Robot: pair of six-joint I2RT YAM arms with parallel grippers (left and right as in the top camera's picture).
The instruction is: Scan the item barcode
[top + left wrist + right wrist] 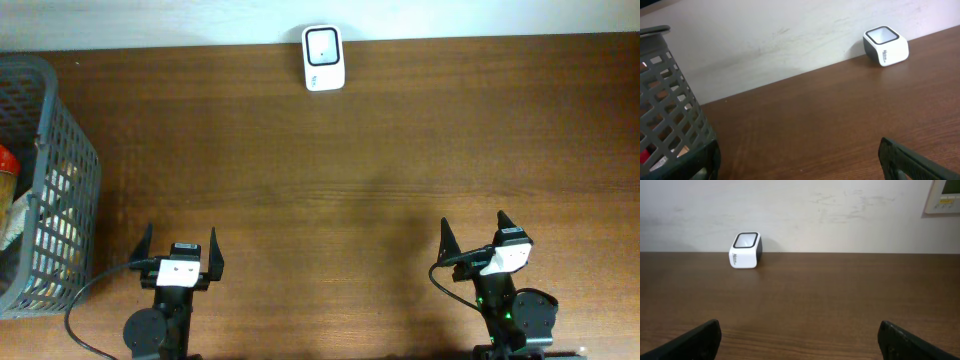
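Observation:
A white barcode scanner [323, 58] with a dark window stands at the table's far edge, near the middle; it also shows as the scanner [885, 46] and the scanner [745, 250] in the wrist views. Items lie inside a grey mesh basket [60, 150] at the far left, among them something red [6, 160]; their barcodes do not show. My left gripper [179, 246] sits open at the near edge, left of centre, with nothing between its fingers. My right gripper [474, 231] is open and empty at the near right.
The brown wooden table [340, 170] runs from the basket to the right edge. A pale wall [805, 210] backs it, with a wall panel [943, 196] at the upper right. A black cable [85, 300] loops by the left arm's base.

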